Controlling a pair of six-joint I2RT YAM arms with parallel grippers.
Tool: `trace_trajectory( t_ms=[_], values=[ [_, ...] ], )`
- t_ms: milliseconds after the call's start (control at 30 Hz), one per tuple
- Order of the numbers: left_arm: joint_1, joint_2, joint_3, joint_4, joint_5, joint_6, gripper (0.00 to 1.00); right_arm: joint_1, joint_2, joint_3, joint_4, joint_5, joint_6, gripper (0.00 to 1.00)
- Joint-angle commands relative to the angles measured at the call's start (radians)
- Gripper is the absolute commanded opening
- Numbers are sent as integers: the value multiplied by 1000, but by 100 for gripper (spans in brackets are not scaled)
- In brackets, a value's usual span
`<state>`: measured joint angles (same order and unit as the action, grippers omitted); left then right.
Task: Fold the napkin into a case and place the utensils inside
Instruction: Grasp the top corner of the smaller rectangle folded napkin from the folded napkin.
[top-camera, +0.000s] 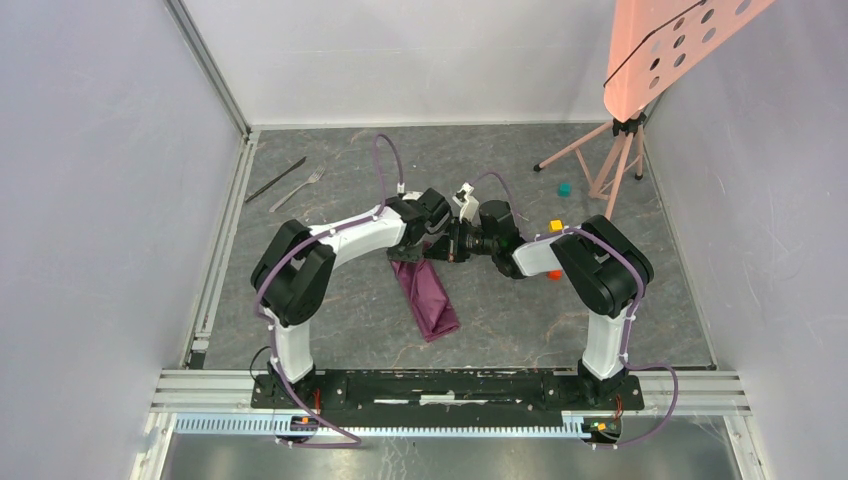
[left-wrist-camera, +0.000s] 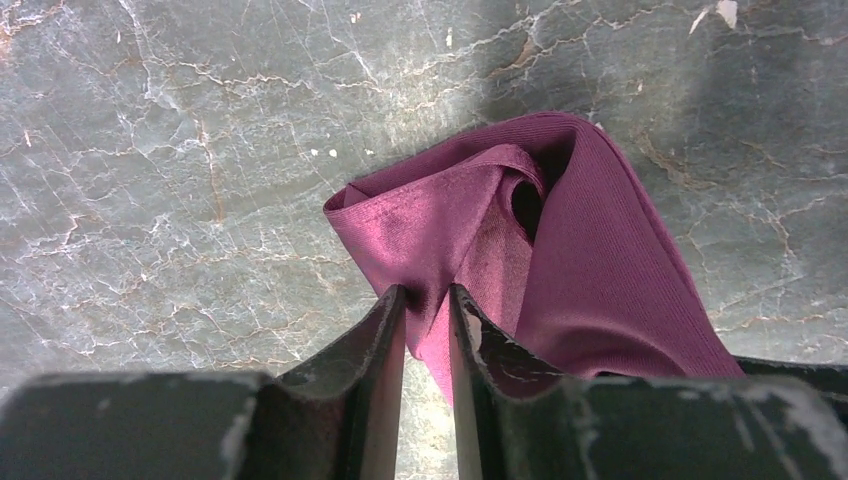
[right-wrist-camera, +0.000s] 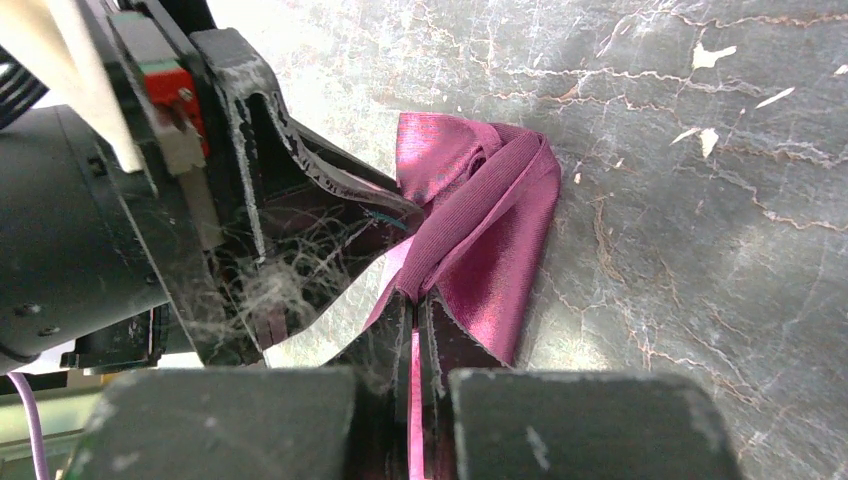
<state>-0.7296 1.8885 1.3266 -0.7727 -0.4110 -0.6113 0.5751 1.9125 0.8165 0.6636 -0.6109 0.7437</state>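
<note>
The plum-purple napkin (top-camera: 432, 298) lies as a long folded strip on the marbled table, its far end lifted and bunched between both grippers. My left gripper (left-wrist-camera: 428, 298) has its jaws nearly together, closing around a gathered fold of the napkin (left-wrist-camera: 590, 260) at the tips. My right gripper (right-wrist-camera: 415, 300) is shut on a thin edge of the napkin (right-wrist-camera: 500, 230), close beside the left gripper's fingers (right-wrist-camera: 330, 180). From above, the left gripper (top-camera: 425, 243) and right gripper (top-camera: 452, 245) almost touch. The utensils lie far left: a silver fork (top-camera: 298, 188) and a dark knife (top-camera: 276, 180).
A teal cube (top-camera: 565, 188), a yellow cube (top-camera: 556, 226) and a small red piece (top-camera: 553, 274) sit near the right arm's forearm. A pink tripod stand (top-camera: 620, 150) occupies the far right corner. Metal rails (top-camera: 225, 240) line the table's left edge.
</note>
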Motion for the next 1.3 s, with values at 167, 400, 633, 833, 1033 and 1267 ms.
trace_trajectory(
  t_ms=[167,400,633,833,1033,1267],
  values=[
    [-15,11,34,1,-82,26,11,17,-12,33,12,-15,-11,0],
    [-13,-93,-66,121,-41,38,2,62,20,106,-83,-4,-64,0],
    [-5,-187,-169,237,-10,39,2,96,89,161,-133,16,-73,0],
    [16,-246,-249,322,40,43,2,114,159,219,-148,18,-77,0],
    [33,-257,-281,344,59,37,2,118,237,285,-156,2,-124,0],
    [47,-283,-323,363,69,32,2,89,120,183,-81,-65,-138,21]
  ],
)
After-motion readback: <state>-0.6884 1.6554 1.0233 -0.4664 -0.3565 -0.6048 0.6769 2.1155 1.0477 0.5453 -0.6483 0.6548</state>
